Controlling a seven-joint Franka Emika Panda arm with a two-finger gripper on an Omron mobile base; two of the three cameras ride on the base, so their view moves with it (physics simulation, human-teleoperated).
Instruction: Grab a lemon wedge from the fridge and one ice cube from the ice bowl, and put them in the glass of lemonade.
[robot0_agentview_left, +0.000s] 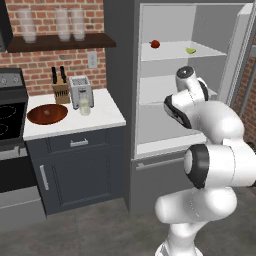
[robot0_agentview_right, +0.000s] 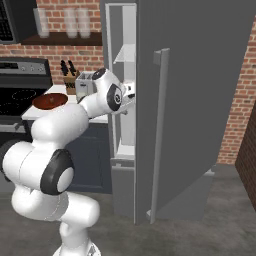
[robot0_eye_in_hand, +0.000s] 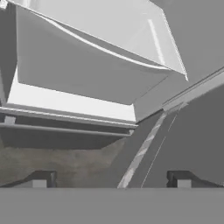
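- Fridge (robot0_agentview_left: 165, 75) door open; wedge (robot0_agentview_left: 190, 50) lies right on upper shelf (robot0_agentview_left: 175, 52), red fruit (robot0_agentview_left: 155, 44) left.
- Tool (robot0_eye_in_hand: 111, 179) spread, empty, aimed low.
- Recommendation: raise to shelf, approach wedge squarely, avoid fruit.

Fridge (robot0_agentview_left: 120, 75) matt dark-grey outside, smooth white shelves; ice bowl (robot0_agentview_left: 47, 114) reddish-brown wood; glass of lemonade (robot0_agentview_left: 84, 106) clear.

The arm's own white links hid the fridge's (robot0_agentview_left: 165, 125) lower shelves in the left base view. In the right base view its open door blocked the interior. Only the tips of the fingers (robot0_eye_in_hand: 43, 178) showed. Inside the ice bowl (robot0_agentview_left: 47, 114), no cube could be made out.
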